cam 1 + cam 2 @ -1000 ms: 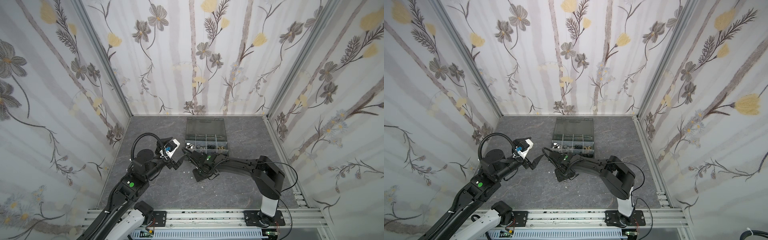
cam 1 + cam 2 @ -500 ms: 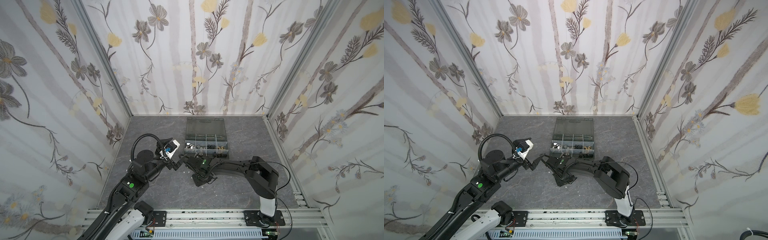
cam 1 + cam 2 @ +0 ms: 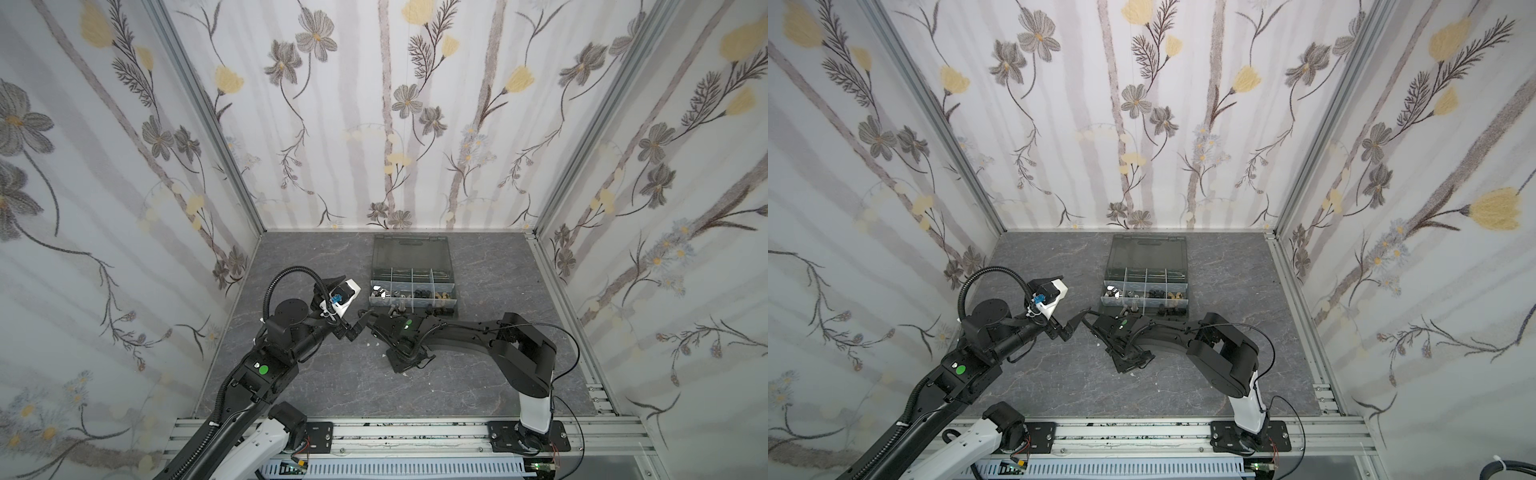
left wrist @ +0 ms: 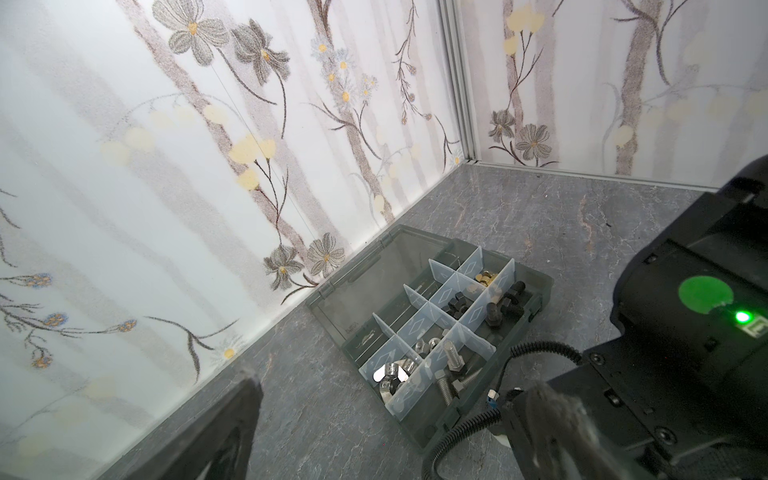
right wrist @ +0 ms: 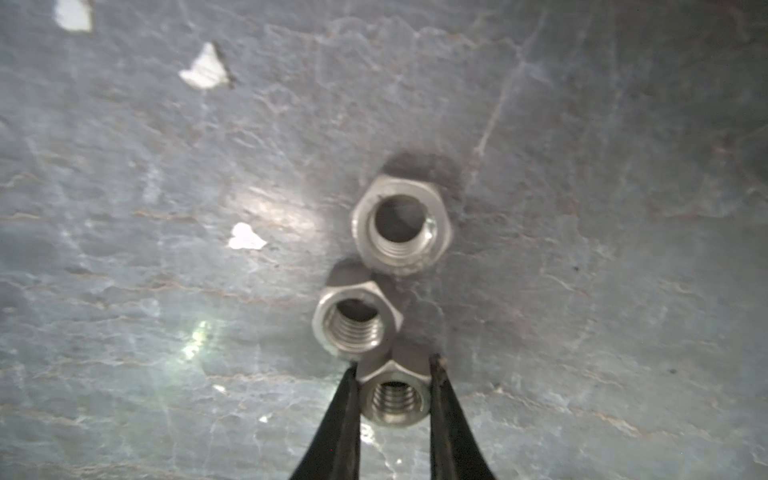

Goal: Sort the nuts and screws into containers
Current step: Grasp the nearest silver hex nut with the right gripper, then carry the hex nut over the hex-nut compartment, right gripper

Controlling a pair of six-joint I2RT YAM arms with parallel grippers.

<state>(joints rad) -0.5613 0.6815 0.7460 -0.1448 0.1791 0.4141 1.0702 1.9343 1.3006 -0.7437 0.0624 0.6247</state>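
Right gripper [image 5: 395, 363] is clamped on a silver hex nut [image 5: 394, 399], with its fingers [image 5: 343, 419] flat against two opposite sides and the nut sitting on the table [image 5: 582, 208]. Second nut [image 5: 356, 322] butts against its far corner. Third nut [image 5: 401, 224] sits just past that, touching or barely apart; too blurry to tell. Bare table outboard of both fingers, only white specks [image 5: 245, 241] on one side. In both top views these nuts are hidden under the right arm [image 3: 457, 332], whose wrist sits just in front of the organizer case [image 3: 454, 291], toward its corner on the left arm's side. Left gripper [image 3: 360, 326] hangs off that same corner, near the right wrist but apart, fingers [image 4: 232, 424] spread wide with nothing between them. Case lid [image 3: 409, 253] lies open flat toward the back wall. Compartments hold wing nuts [image 4: 390, 374], silver bolts [image 4: 451, 361], black bolts [image 4: 505, 305] and brass nuts [image 4: 484, 277]. Open table in front of the case on the right arm's side, out to the side wall. Embossed mark on the lid is too small to read. Plain green dot sticker [image 4: 705, 296] on the right arm.
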